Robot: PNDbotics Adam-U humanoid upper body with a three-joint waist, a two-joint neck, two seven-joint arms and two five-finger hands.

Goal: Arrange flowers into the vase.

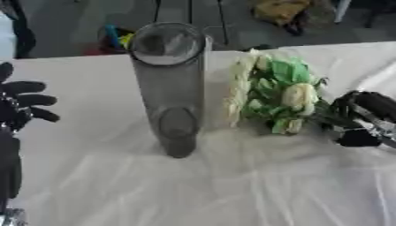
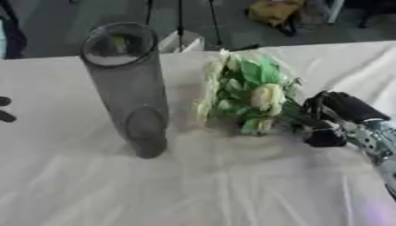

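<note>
A tall clear glass vase (image 1: 170, 84) stands upright mid-table, nothing inside it. To its right lies a bunch of white and cream flowers with green leaves (image 1: 275, 92), heads pointing toward the vase, stems running toward the right. My right hand (image 2: 336, 117) is at the stem end, its fingers curled round the stems just above the cloth. At the left edge my left hand (image 1: 19, 103) rests with fingers spread and holds nothing, well apart from the vase.
A white wrinkled cloth (image 1: 209, 185) covers the table. Beyond the far edge are a dark floor, a yellow bundle (image 1: 278, 11) and some coloured items (image 1: 116, 39) behind the vase.
</note>
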